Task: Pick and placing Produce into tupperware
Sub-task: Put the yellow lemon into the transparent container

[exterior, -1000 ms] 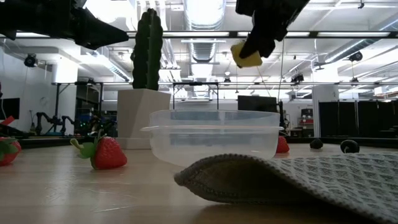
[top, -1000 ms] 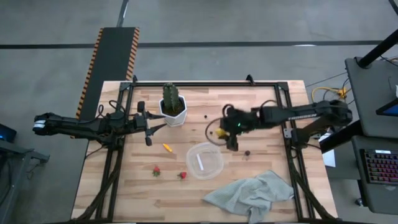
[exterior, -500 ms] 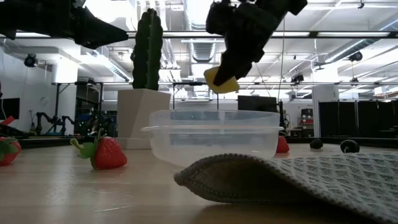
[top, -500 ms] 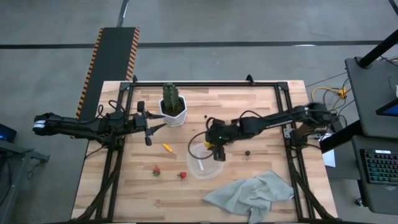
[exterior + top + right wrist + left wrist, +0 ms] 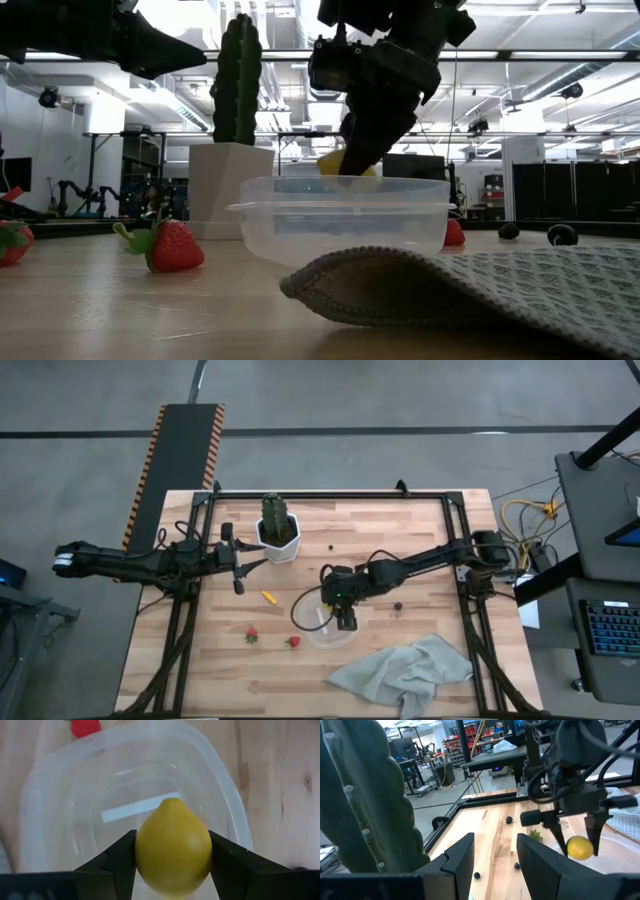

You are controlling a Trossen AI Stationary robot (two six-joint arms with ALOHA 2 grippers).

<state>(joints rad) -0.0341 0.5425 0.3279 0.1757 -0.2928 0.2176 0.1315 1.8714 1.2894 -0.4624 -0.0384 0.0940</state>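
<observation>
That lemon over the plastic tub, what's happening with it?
The right gripper holds a yellow lemon between its fingers, right above the clear tupperware, just at its rim in the low view. The left gripper waits open beside the cactus. Three strawberries and a carrot piece lie on the table.

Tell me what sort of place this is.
Probably a robotics lab or workshop: a framed wooden table on concrete floor, a keyboard desk beside it, and equipment racks under strip lights behind.

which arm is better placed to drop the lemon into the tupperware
Right: the right gripper already holds the lemon directly above the tupperware. The left gripper waits beside the cactus.
</observation>
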